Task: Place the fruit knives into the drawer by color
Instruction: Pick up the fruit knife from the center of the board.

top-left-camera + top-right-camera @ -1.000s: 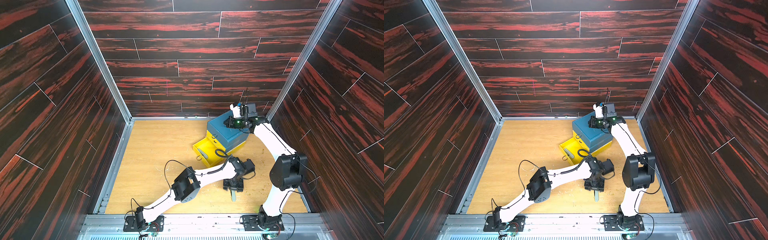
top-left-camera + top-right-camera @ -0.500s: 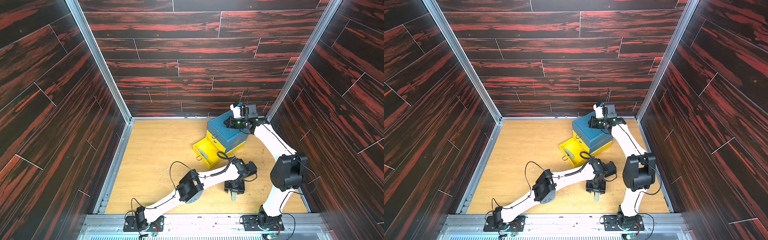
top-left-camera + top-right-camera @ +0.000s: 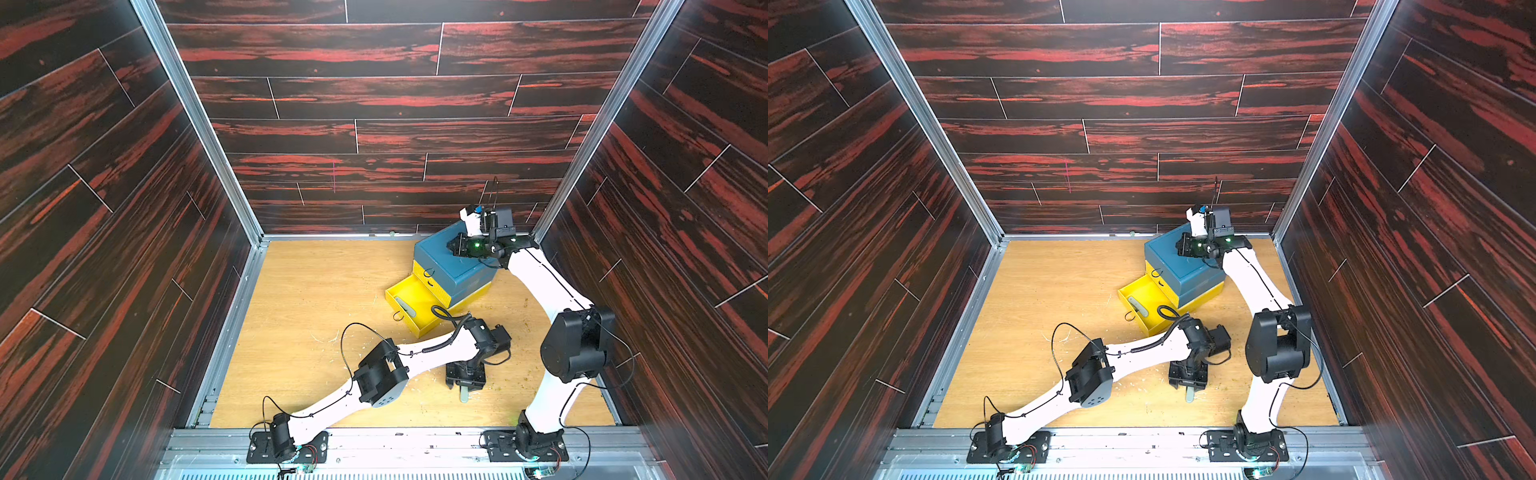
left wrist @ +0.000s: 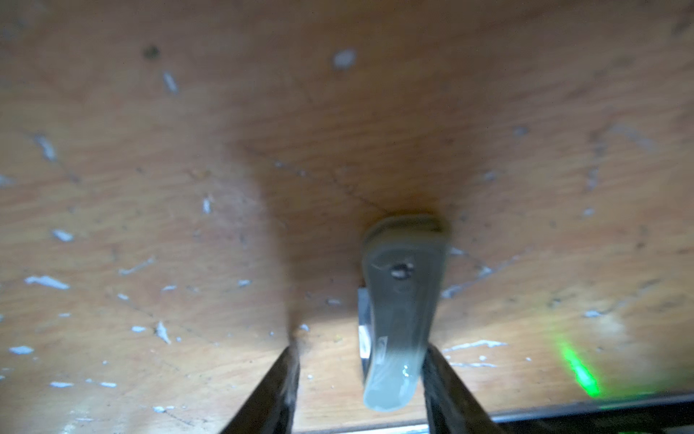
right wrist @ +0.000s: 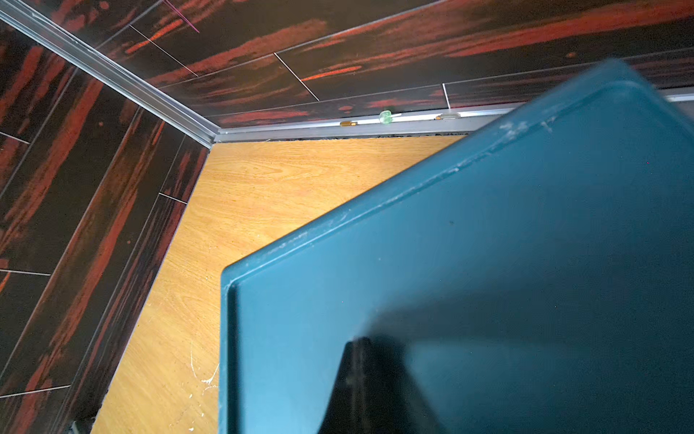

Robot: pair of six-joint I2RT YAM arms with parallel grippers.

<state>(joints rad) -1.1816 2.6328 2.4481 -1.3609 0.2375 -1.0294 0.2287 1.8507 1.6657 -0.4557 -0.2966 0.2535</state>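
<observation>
A pale grey-green fruit knife (image 4: 402, 300) lies folded on the wooden floor near the front, seen in both top views (image 3: 464, 394) (image 3: 1189, 395). My left gripper (image 4: 361, 349) points down over it (image 3: 464, 382), open. One finger (image 4: 447, 390) is against the knife's side and the other finger (image 4: 274, 394) stands apart from it. Another knife (image 3: 405, 306) lies in the open yellow drawer (image 3: 428, 322). My right gripper (image 5: 362, 342) is shut and empty on the blue cabinet top (image 5: 525, 263), at the back right (image 3: 451, 246).
The blue and yellow drawer cabinet (image 3: 1183, 266) stands at the back right with its lower drawer pulled out. The dark panelled walls (image 3: 124, 249) close in the floor on three sides. White scratches and crumbs mark the floor (image 4: 150, 263).
My left arm's elbow has swung right and lower, and its gripper has sunk slightly onto the knife with the jaws a little narrower. The right arm has not moved.
</observation>
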